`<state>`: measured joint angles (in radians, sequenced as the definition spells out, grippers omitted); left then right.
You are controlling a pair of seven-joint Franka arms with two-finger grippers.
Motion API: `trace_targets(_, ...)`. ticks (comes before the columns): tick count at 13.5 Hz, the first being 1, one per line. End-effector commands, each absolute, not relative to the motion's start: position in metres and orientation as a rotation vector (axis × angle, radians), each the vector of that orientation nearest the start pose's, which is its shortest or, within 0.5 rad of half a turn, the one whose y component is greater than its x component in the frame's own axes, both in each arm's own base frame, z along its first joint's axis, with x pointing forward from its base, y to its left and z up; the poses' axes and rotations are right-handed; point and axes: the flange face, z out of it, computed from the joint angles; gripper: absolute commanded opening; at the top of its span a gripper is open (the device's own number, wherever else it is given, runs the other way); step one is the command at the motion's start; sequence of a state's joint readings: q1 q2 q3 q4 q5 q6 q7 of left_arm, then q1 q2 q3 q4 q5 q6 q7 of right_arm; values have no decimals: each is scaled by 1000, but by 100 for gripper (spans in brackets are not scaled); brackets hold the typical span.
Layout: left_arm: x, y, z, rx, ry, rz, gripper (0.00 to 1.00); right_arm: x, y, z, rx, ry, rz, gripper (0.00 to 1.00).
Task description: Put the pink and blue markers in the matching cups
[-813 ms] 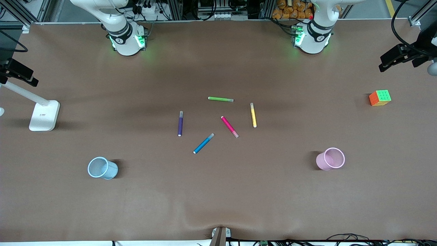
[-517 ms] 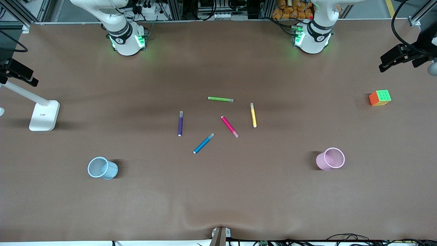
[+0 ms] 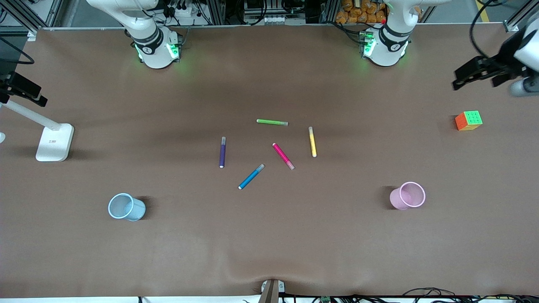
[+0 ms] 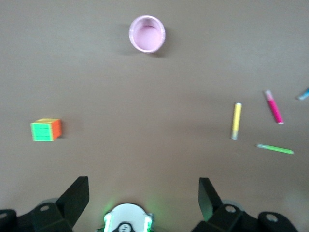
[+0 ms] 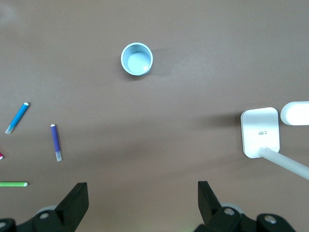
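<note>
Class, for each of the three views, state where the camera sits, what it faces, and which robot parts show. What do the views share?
Front view: high across the brown table, facing both arm bases.
Left wrist view: above the table, looking down; open left gripper shows, with the pastel pink mesh cup.
Right wrist view: likewise; open right gripper, pale blue mesh cup.
Shared: both wrist views show the slim green pen.

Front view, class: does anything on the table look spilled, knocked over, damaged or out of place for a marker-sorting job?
Nothing is spilled or damaged. Both cups, pink cup and blue cup, stand upright. One odd item is a colourful puzzle cube toward the left arm's end of the table, unrelated to sorting markers.
</note>
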<state>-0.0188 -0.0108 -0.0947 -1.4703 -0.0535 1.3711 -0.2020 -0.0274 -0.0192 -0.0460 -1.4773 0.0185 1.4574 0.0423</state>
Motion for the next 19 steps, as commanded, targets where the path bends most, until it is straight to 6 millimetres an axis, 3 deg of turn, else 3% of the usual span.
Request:
trace_targets(1, 540, -101, 637, -3194, -138, 207, 100, 535, -41, 671, -3125, 178, -8, 100)
trace_targets(5, 548, -174, 586, -3174, -170, 278, 100, 535, -41, 671, -3127, 178, -8, 100)
trace_targets(9, 548, -244, 521, -3173, -298, 226, 100, 535, -40, 671, -3127, 174, -7, 100)
trace_targets(12, 547, -317, 462, -3151, -411, 225, 100, 536, -40, 670, -3127, 174, -5, 100)
trace_targets(15, 542, -371, 412, -3152, -513, 202, 100, 536, -41, 670, -3127, 178, -5, 100)
trace_targets(19, 531, -412, 356, -3130, -562, 189, 100, 535, -42, 671, -3128, 184, -7, 100)
